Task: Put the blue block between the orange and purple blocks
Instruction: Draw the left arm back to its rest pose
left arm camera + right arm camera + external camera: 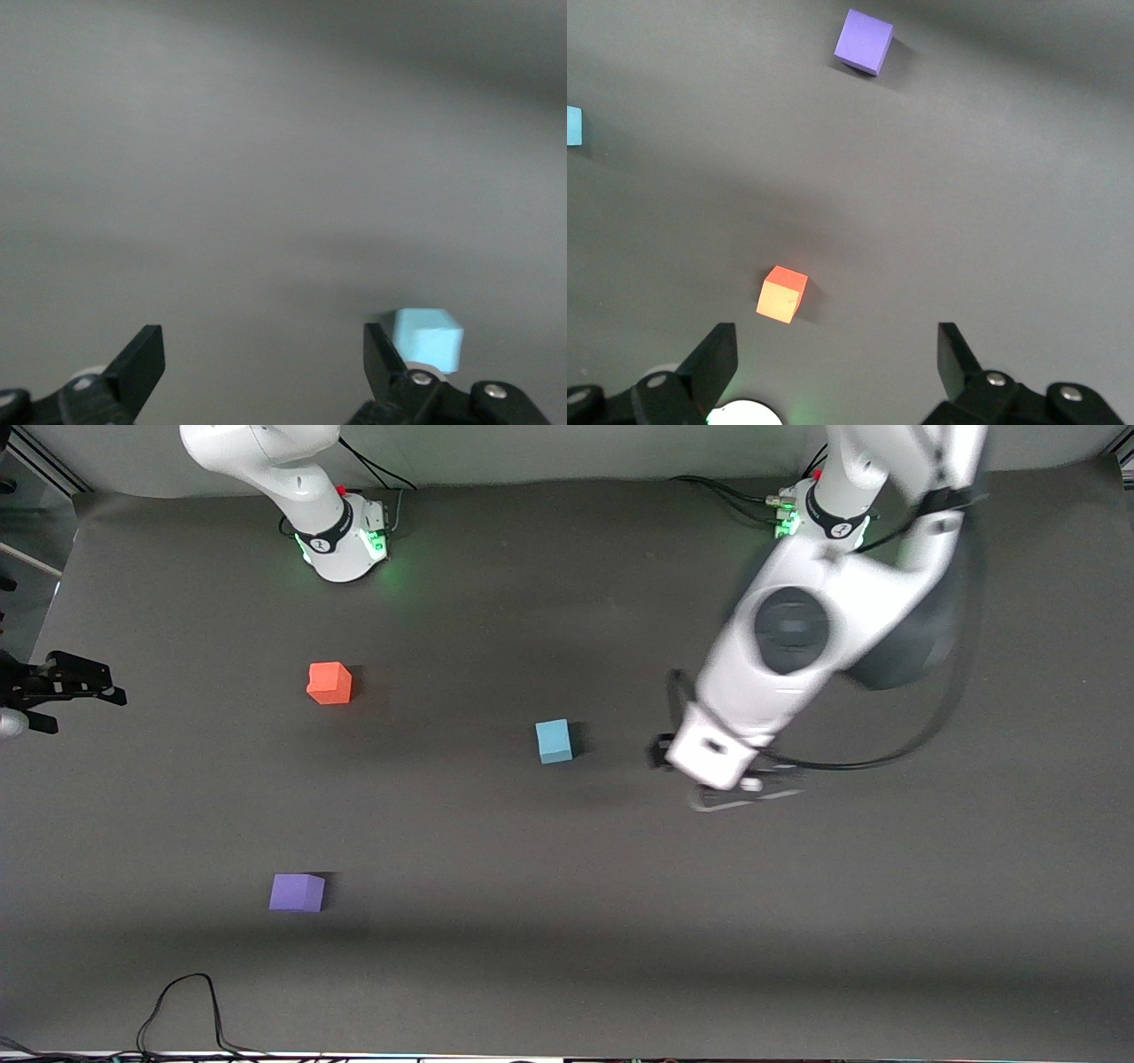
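The blue block (554, 741) sits mid-table, the orange block (330, 683) farther from the front camera toward the right arm's end, and the purple block (297, 892) nearest the camera. My left gripper (714, 769) hangs high over the table beside the blue block, toward the left arm's end. In the left wrist view it (264, 363) is open and empty, with the blue block (428, 336) just outside one finger (383, 359). My right gripper (837, 359) is open and empty, high over the orange block (782, 295). That view also shows the purple block (865, 41) and the blue block (573, 125).
In the front view my right gripper juts in at the table edge at the right arm's end. A loose cable (182, 1010) lies at the edge nearest the camera. The left arm's cable (886, 760) loops over the mat.
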Controlling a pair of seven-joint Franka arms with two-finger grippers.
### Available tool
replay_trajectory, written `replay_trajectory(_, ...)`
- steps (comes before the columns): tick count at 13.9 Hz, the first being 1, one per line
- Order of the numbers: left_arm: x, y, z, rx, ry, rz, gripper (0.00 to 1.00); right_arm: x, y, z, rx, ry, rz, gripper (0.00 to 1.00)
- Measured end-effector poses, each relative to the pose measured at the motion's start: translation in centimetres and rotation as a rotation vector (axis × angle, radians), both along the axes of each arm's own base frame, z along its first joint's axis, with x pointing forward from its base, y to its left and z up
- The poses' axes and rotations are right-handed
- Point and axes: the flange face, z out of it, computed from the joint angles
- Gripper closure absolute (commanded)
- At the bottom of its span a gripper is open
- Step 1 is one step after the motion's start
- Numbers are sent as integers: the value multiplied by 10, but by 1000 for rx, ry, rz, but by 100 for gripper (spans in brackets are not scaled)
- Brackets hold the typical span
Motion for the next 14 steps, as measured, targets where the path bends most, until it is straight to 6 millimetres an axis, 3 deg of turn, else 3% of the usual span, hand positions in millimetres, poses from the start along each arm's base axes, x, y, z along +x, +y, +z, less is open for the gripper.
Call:
replay_trajectory(4, -6, 144, 43, -10, 53, -71, 0, 0, 0, 0, 0, 0, 2, 0)
replay_trajectory(6, -14, 199, 62, -19, 53, -105, 0, 0, 2, 0, 0, 0, 4, 0)
replay_trajectory(8, -24, 230, 77, -21, 38, -130, 0, 1, 9, 0, 2, 0, 16, 0)
replay_trajectory(10, -32, 248, 86, -24, 26, -150, 0, 3, 30, 0, 0, 6, 29, 0)
replay_trajectory(14, -50, 264, 94, -1, 17, -169, 0, -5, 113, 5, -19, 46, -27, 0)
